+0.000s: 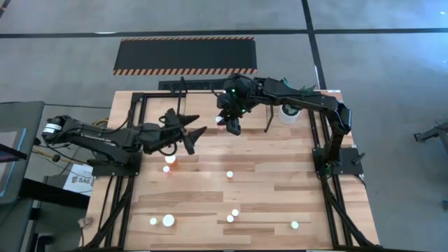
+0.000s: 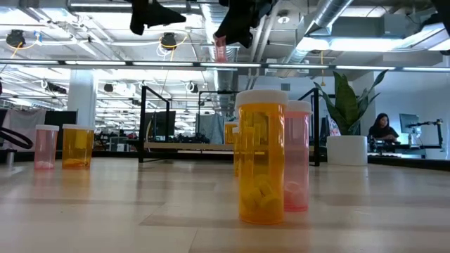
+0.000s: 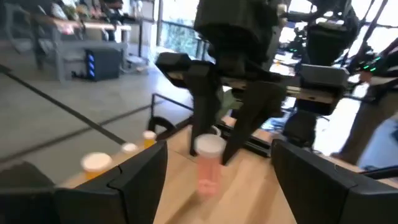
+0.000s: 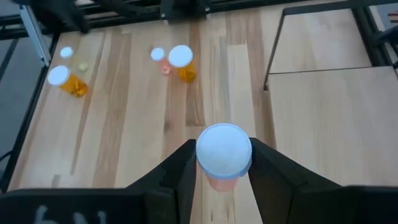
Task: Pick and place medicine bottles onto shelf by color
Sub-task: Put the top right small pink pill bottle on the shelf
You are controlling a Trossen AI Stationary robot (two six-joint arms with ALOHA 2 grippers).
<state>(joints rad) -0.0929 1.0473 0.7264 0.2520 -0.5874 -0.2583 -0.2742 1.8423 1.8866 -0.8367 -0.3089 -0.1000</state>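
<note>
High view: right gripper (image 1: 232, 127) clenched on a pinkish white-capped bottle (image 4: 222, 155), held above the desk (image 1: 280, 196) near its far edge beside the shelf (image 1: 252, 120), while left gripper (image 1: 190, 133) hangs released near the right one.

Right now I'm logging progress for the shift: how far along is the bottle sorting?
Done: nothing clearly seen on the shelf yet. In hand: the right hand grips a pink bottle by its cap, above the table. Left: seven or so bottles stand on the table; left hand waits open.
</note>
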